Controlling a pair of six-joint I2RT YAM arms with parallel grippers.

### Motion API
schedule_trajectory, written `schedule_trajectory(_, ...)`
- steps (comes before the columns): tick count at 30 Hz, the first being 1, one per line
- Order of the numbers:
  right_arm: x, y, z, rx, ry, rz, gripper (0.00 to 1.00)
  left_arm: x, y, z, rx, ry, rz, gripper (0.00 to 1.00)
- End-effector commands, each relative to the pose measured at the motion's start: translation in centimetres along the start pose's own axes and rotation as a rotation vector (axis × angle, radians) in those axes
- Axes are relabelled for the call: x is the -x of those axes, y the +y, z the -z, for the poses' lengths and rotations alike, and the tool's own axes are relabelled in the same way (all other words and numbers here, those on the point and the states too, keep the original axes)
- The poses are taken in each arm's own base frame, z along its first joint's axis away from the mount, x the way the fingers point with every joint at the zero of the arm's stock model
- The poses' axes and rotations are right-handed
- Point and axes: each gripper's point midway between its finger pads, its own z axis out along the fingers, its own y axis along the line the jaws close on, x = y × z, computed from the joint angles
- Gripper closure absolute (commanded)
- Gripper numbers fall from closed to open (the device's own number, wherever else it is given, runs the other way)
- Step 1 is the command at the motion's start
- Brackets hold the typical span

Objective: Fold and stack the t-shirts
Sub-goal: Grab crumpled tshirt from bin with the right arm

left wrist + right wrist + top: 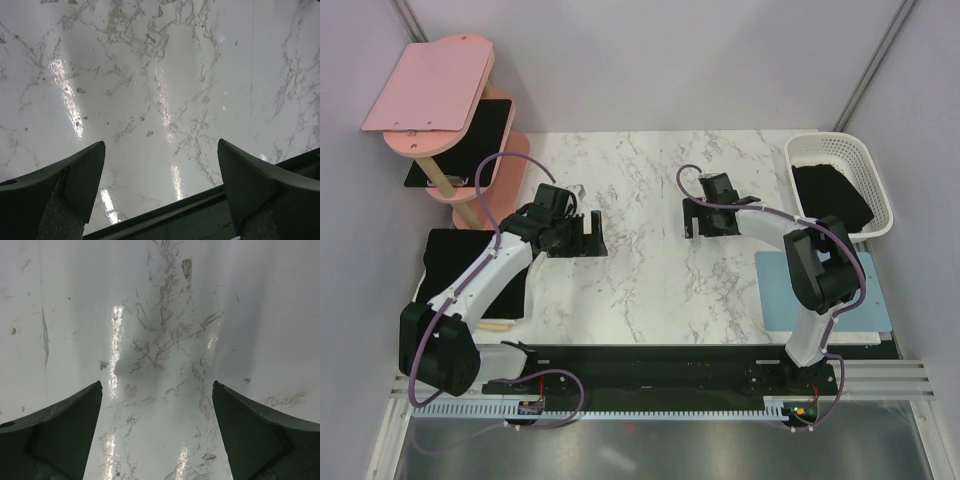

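One black t-shirt [832, 193] lies crumpled in the white basket [880, 185] at the back right. Another flat black piece of cloth [455, 258], apparently a t-shirt, lies at the table's left edge, partly under my left arm. My left gripper [586, 236] hovers over bare marble left of centre, jaws wide open and holding nothing [161, 150]. My right gripper [698, 218] hovers over marble right of centre, well left of the basket. It is open too, with only tabletop between its fingers [157, 390].
A pink tiered stand [430, 85] at the back left carries a thin black board [465, 140]. A light blue mat [775, 290] lies at the front right under the right arm. The black base plate [650, 365] runs along the near edge and shows low in the left wrist view [200, 215].
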Motion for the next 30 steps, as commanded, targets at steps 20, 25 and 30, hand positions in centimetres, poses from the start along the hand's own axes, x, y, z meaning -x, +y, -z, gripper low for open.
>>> schedule_trajectory(20, 16.1, -26.3, 9.3, -0.434, -0.327, -0.440, 0.02, 0.8, -0.4, 0.0, -0.024, -0.026, -0.030, 0.00)
schedule_trajectory(25, 14.0, -29.8, 7.0, -0.456, -0.255, -0.521, 0.02, 0.5, -0.3, -0.1, -0.020, -0.016, -0.029, 0.00)
schedule_trajectory(30, 12.1, -30.6, 4.8, -0.471, -0.194, -0.543, 0.02, 0.3, -0.2, -0.2, -0.016, -0.009, -0.028, 0.00)
